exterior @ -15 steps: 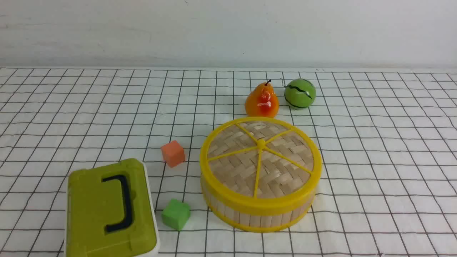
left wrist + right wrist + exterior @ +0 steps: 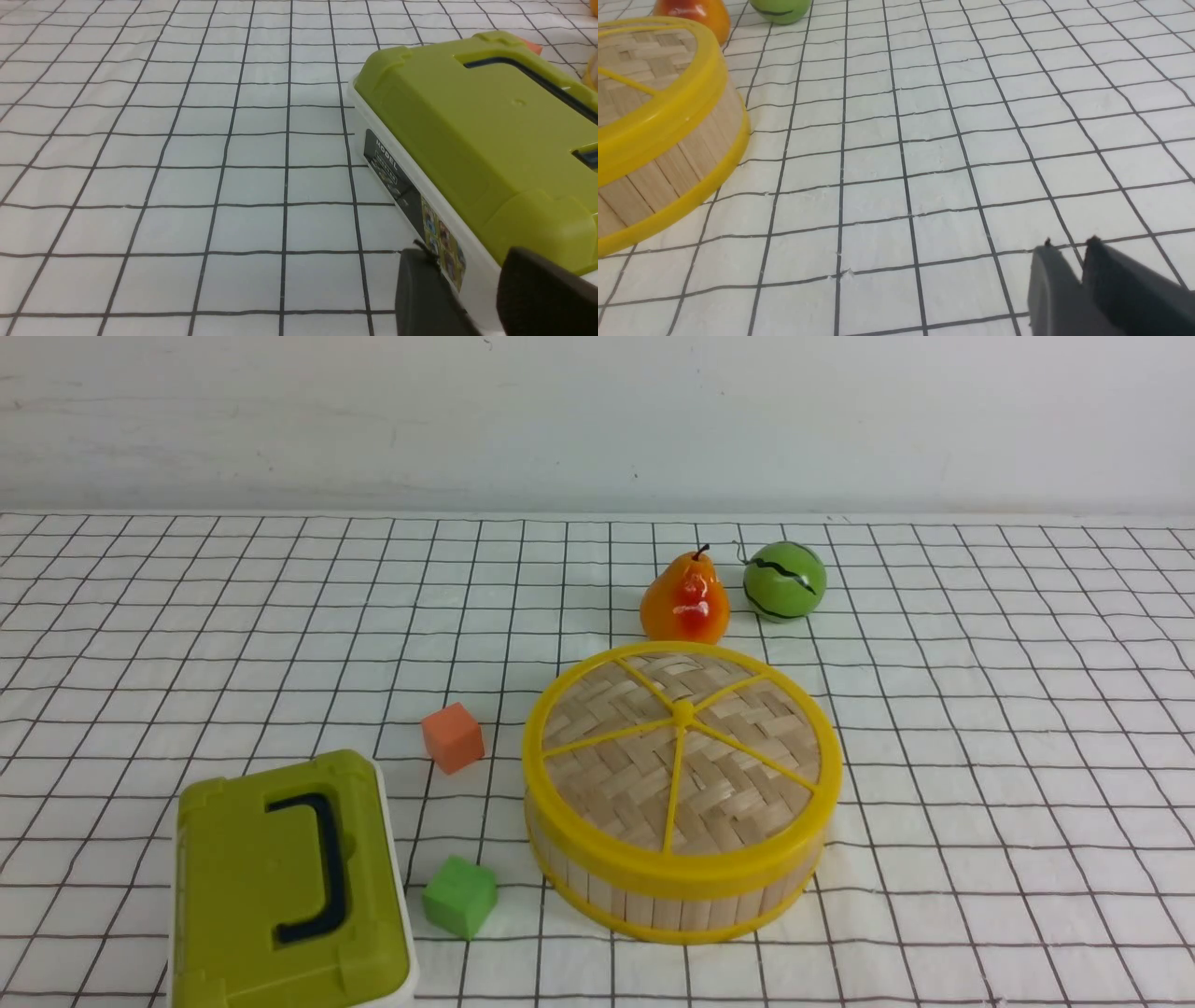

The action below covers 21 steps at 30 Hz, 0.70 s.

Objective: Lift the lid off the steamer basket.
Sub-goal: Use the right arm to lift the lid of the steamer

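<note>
The lid [image 2: 616, 775], a woven bamboo disc with a yellow rim, spokes and centre knob, sits flat on the steamer basket [image 2: 672, 907] right of the table's middle. Neither gripper shows in the front view. In the right wrist view the lid [image 2: 630, 60] and the basket wall [image 2: 668, 168] lie well off to one side of my right gripper [image 2: 1069, 242]. That gripper's dark fingers are nearly together over bare cloth and hold nothing. My left gripper [image 2: 467, 254] stands with its fingers apart, close beside the olive-green box, empty.
An olive-green box [image 2: 280, 887] with a dark handle stands at the front left, with its white side [image 2: 411, 186] close to the left gripper. An orange cube [image 2: 453, 737] and a green cube [image 2: 459, 896] lie between box and basket. A pear [image 2: 684, 602] and a green melon ball [image 2: 784, 581] sit behind the basket.
</note>
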Tool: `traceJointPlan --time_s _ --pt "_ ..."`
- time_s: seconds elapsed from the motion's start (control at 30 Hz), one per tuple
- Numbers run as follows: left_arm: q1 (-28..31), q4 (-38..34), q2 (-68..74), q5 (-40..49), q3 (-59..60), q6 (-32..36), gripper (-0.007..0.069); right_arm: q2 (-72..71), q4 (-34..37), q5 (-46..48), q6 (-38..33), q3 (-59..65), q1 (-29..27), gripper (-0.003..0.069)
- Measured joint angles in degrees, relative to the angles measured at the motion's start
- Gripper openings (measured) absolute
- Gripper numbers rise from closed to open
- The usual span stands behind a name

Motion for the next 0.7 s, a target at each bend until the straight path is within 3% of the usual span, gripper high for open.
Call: traceJointPlan --time_s 0.7 --pt "0.0 0.0 0.0 0.0 0.0 0.0 0.0239 0.0 -0.1 0.0 0.0 0.0 0.0 0.0121"
